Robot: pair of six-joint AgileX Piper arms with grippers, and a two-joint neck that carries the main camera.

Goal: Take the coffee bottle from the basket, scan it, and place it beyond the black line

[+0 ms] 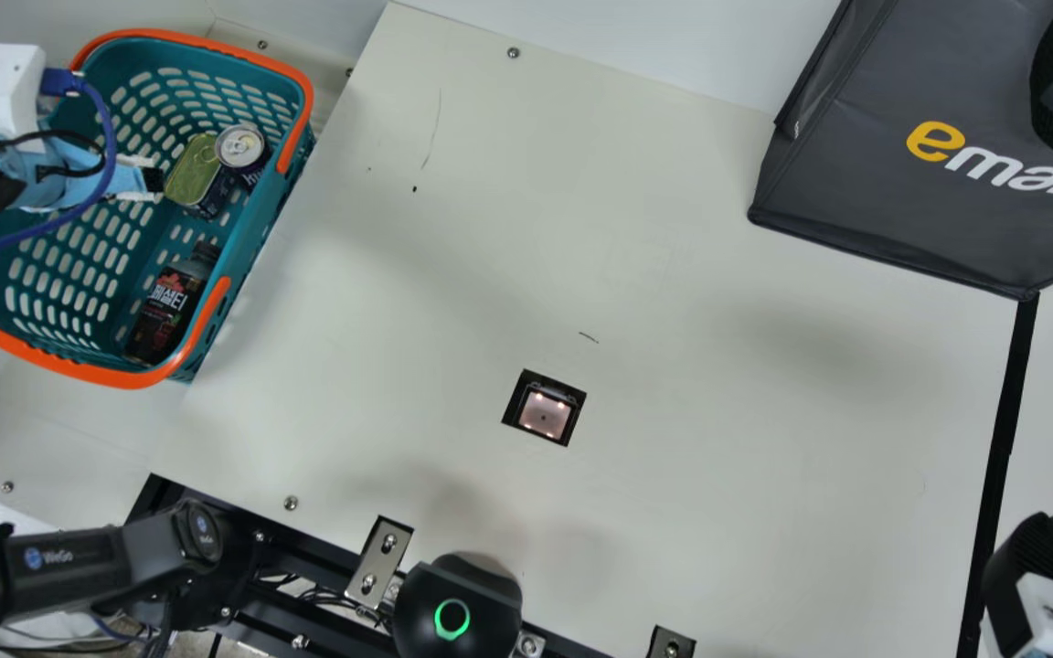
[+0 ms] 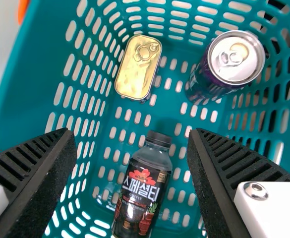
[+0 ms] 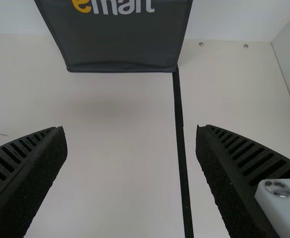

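Note:
Over the basket point(image 1: 261, 242) at the main view's left hangs my left gripper point(image 1: 154, 180); in its own wrist view the left gripper point(image 2: 130, 148) stands open, nothing between its fingers. The dark coffee bottle point(image 1: 165, 306) lies in the basket's near part; the left wrist view shows the coffee bottle point(image 2: 142, 191) below the gap between the fingers, cap facing the cans. My right gripper point(image 1: 1034, 557) is at the main view's lower right, by the black line point(image 1: 1002, 439). In the right wrist view the right gripper point(image 3: 132, 153) is open and empty above the black line point(image 3: 180, 134).
A gold-topped flat tin point(image 2: 137, 69) and a dark round can point(image 2: 234, 62) share the basket with the bottle. The lit scanner window point(image 1: 545, 408) is set in the middle of the table point(image 1: 673, 512). A dark grey bag point(image 1: 892, 201) stands at the back right.

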